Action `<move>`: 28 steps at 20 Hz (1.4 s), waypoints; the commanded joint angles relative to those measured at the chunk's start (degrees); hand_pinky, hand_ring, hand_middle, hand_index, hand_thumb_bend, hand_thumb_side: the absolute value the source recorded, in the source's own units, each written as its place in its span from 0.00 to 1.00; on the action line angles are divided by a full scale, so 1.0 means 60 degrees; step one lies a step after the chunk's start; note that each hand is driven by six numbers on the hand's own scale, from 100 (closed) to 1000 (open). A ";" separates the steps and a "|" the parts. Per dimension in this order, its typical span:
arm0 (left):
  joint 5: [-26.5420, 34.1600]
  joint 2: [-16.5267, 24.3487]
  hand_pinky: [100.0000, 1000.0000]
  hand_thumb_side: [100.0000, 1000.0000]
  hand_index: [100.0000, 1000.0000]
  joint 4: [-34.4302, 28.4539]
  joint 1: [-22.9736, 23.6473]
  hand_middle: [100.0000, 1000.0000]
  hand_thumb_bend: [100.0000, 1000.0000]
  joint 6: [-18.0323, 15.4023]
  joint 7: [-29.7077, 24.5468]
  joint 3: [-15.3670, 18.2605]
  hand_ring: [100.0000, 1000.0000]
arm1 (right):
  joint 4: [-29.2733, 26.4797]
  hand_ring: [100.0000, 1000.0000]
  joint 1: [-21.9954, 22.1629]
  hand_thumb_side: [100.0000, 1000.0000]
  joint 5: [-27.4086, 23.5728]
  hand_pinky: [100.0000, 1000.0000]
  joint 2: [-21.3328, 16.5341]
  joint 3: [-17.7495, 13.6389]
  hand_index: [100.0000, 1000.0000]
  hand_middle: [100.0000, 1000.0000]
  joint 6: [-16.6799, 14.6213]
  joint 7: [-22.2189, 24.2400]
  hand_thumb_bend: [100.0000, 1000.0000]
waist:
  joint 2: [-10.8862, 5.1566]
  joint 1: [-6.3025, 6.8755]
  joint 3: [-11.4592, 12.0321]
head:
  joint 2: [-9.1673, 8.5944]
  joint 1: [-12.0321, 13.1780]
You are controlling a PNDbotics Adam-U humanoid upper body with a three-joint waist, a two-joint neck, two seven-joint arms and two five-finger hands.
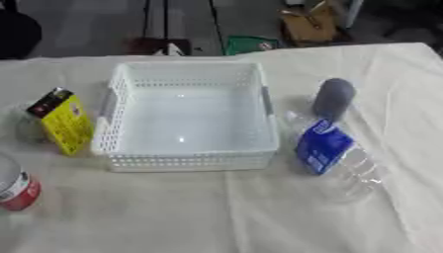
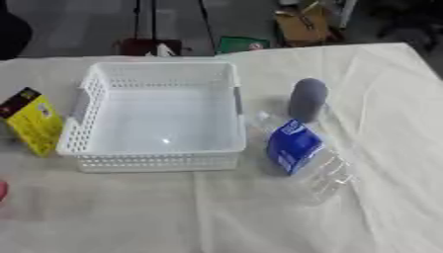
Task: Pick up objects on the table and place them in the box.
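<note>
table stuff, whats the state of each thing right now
white basket: upright, nothing inside
yellow box: standing, left of the basket
clear bottle with blue label: lying on its side, right of the basket
grey object: upright, right of the basket
red-banded bottle: at the left edge

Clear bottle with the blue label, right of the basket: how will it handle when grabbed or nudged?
The clear plastic bottle lies on its side on the cloth, so a nudge would probably roll it. It looks see-through along its length, so likely empty and light. The ribbed thin wall may flex when squeezed, and the blue label looks the less slippery place to grip.
</note>
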 commanded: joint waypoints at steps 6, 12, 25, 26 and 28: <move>0.0192 0.0173 0.95 0.74 1.00 -0.0148 -0.0190 1.00 0.00 -0.0032 -0.0181 -0.0077 1.00 | 0.0364 0.91 -0.0968 1.00 0.1246 0.85 -0.1458 0.1247 0.96 0.90 -0.1072 0.1154 0.00 | -0.0262 0.0029 0.0063 | 0.0198 -0.0040; 0.0311 0.0153 0.95 0.75 1.00 -0.0148 -0.0256 1.00 0.00 -0.0056 -0.0304 -0.0157 1.00 | 0.0754 0.91 -0.1784 1.00 0.1727 0.85 -0.1513 0.2049 0.95 0.90 -0.1908 0.1990 0.00 | -0.0330 0.0056 0.0163 | 0.0244 -0.0098; 0.0517 0.0135 0.95 0.75 1.00 -0.0148 -0.0302 1.00 0.00 -0.0088 -0.0548 -0.0264 1.00 | 0.0934 0.90 -0.3155 1.00 0.1673 0.84 -0.1399 0.3900 0.95 0.91 -0.3717 0.3799 0.00 | -0.0383 0.0027 0.0239 | 0.0243 -0.0182; 0.0527 0.0134 0.95 0.75 1.00 -0.0148 -0.0300 1.00 0.00 -0.0090 -0.0563 -0.0268 1.00 | 0.0930 0.90 -0.3248 1.00 0.1632 0.84 -0.1377 0.3981 0.95 0.91 -0.3856 0.3923 0.00 | -0.0380 0.0026 0.0237 | 0.0240 -0.0182; 0.0540 0.0132 0.95 0.75 1.00 -0.0148 -0.0293 1.00 0.00 -0.0093 -0.0582 -0.0265 1.00 | 0.1006 0.91 -0.3368 1.00 0.1550 0.84 -0.1333 0.3994 0.95 0.91 -0.4150 0.4082 0.00 | -0.0378 0.0027 0.0225 | 0.0240 -0.0173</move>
